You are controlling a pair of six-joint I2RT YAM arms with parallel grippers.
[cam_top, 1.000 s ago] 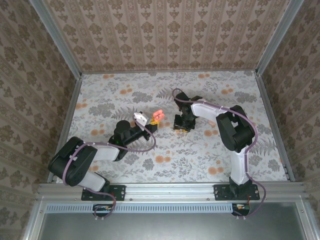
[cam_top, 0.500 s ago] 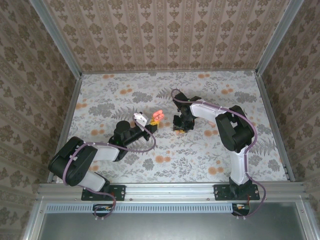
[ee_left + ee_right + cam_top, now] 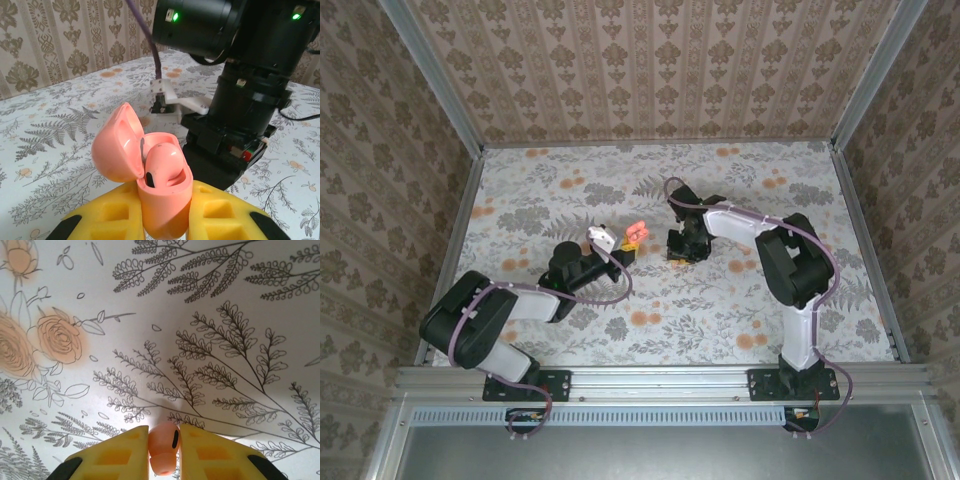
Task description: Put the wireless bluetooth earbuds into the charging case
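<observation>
Left gripper (image 3: 165, 217) has its yellow fingers (image 3: 222, 210) pinched on the case (image 3: 165, 197), holding it upright above the floral cloth (image 3: 55, 125). The lid (image 3: 115, 147) is flipped open to the left, and one earbud (image 3: 162, 162) sits in its slot, the dark tip facing the camera.

Right gripper (image 3: 164, 450) has the second earbud (image 3: 164, 445) squeezed tight between its fingers (image 3: 117, 452), low over the leaf print. I can't tell if it's touching the cloth or just hovering.

From the top camera the case (image 3: 636, 232) is near the middle of the table, and the right gripper (image 3: 682, 250) points down just to its right, close but apart. From the left wrist, the right arm (image 3: 250, 95) looms right behind the open case.
</observation>
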